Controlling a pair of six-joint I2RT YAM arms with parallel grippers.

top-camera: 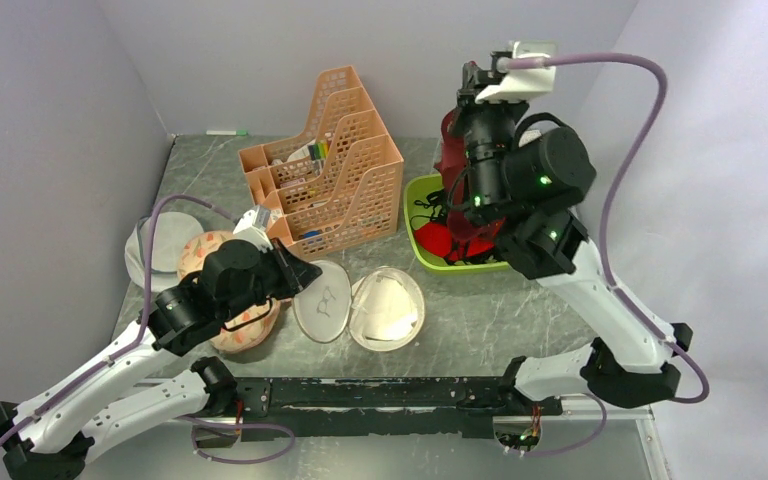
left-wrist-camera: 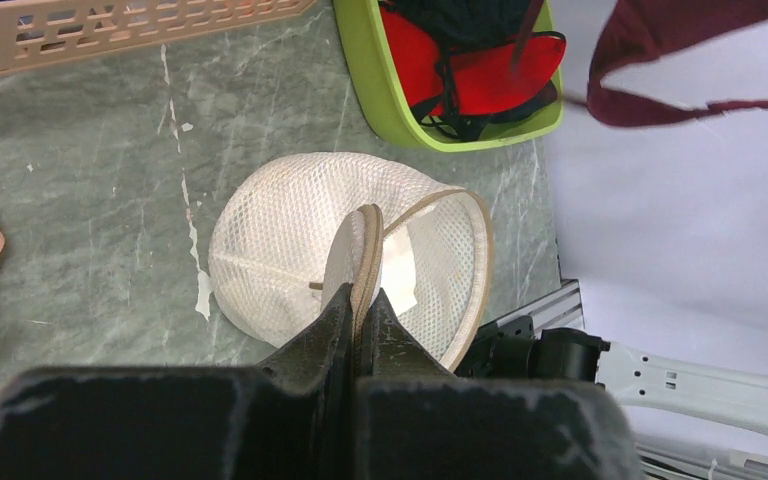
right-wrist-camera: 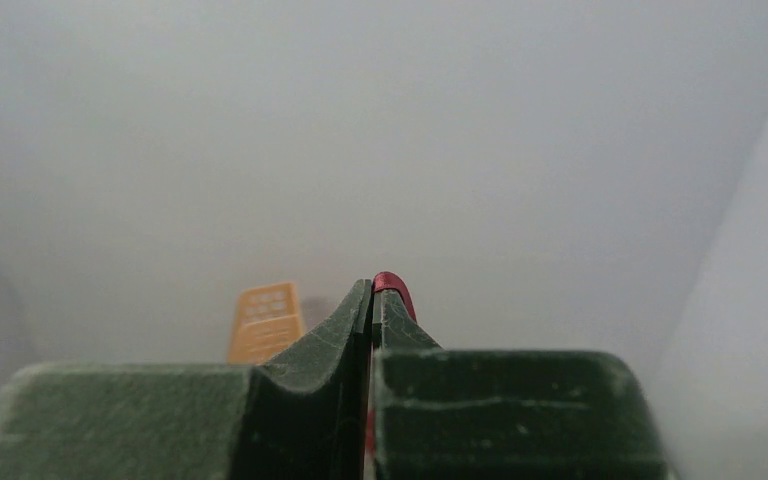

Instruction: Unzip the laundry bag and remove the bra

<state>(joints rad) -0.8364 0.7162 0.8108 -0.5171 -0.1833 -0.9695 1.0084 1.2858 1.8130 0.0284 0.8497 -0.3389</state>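
Observation:
The laundry bag lies unzipped on the table, its round beige lid flipped open to the left. My left gripper is shut on the lid's zipper rim. In the left wrist view the fingers pinch that rim, with the white mesh body behind. My right gripper is raised high at the back and shut on a strap of the dark maroon bra, which hangs above the green bin. The strap shows between the jaws in the right wrist view. The bra also shows in the left wrist view.
A green bin holds red and black garments under the hanging bra. An orange rack stands at the back centre. A peach floral pouch and a greyish-white flat round bag lie at the left under my left arm.

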